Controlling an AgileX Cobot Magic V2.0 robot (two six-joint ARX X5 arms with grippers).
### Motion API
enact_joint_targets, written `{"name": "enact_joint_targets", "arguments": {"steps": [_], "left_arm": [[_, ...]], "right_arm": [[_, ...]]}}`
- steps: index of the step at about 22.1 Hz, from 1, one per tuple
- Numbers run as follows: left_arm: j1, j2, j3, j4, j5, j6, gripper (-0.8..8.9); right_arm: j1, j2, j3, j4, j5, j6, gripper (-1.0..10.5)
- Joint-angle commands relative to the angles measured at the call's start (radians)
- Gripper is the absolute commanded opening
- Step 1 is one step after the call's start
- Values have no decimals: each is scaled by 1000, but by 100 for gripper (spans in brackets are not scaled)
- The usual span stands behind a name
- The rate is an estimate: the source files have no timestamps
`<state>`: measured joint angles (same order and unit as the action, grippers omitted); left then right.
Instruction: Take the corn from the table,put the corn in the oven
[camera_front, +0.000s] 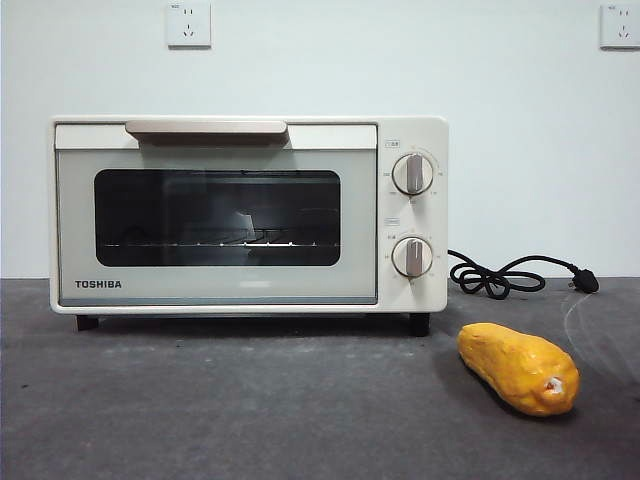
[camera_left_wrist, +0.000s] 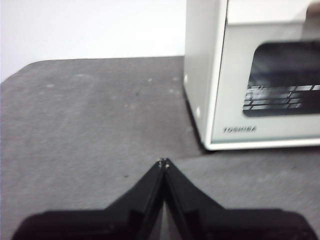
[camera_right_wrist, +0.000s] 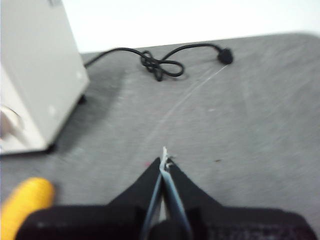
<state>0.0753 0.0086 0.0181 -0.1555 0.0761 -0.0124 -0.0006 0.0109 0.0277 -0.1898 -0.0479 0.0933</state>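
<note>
Cream-white enamel covers the oven (camera_front: 250, 215), which is taken as the landmark; its door is seen fully closed, with the bar handle (camera_front: 207, 129) along the top edge and two knobs (camera_front: 413, 174) on the panel at one end. The corn (camera_front: 518, 367) is found lying on the table (camera_front: 250, 410), in front of the oven and just beyond its knob end, pale stub turned away from the oven. A black cord (camera_front: 500, 275) is coiled beside the oven, behind the corn.

The left gripper (camera_left_wrist: 163, 162) is observed with jaws pressed together and nothing held, hovering off the oven's front corner at the end away from the knobs. The right gripper (camera_right_wrist: 164, 162) is likewise pinched together and empty, raised near the knob end, with the corn (camera_right_wrist: 25, 205) at the edge of its view.

No step is judged begun. Risks noted: the door is shut, so any delivery would be blocked until the handle is pulled down; the cob is glossy and rounded, so it may roll or slip from a grip placed off-centre; the coiled cord may be snagged by a wide approach.
</note>
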Motion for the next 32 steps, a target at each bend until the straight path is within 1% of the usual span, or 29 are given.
{"name": "enact_joint_targets", "arguments": {"steps": [1,3,4,6,10,12,14,17,19,22,23,27,32], "left_arm": [[-1,-2,-7,13,47,-211,-3],[-2,-2,-7,14,84,-317,-3],[-2,-2,-7,16,91,-349,-3],[-2,-2,-7,14,91,-407,-3],[-2,-2,-7,13,93,-491,-3],[-2,-2,-7,15,135,-520,-3],[-2,-2,-7,22,187,-534,-3],[-3,0,-3,29,290,-537,-3],[-5,2,2,39,362,-537,-4],[-5,11,20,44,451,-537,-5],[-5,17,29,44,464,-537,-5],[-5,58,81,44,502,-535,-6],[-5,157,169,43,517,-522,-6]], "right_arm": [[0,-2,-12,10,-16,254,1],[0,-2,-12,10,-16,311,1],[0,-2,-12,10,-16,325,1],[0,-2,-12,11,-16,330,1],[0,-2,-12,10,-17,331,1],[0,-2,-12,11,-36,332,1],[0,-2,-12,14,-65,334,1],[0,-2,-11,47,-158,335,1],[0,-2,-9,83,-216,372,1],[0,-1,7,119,-267,446,0],[0,-1,15,122,-278,459,0],[0,1,63,141,-341,456,-1],[0,28,128,195,-419,458,-3]]}}
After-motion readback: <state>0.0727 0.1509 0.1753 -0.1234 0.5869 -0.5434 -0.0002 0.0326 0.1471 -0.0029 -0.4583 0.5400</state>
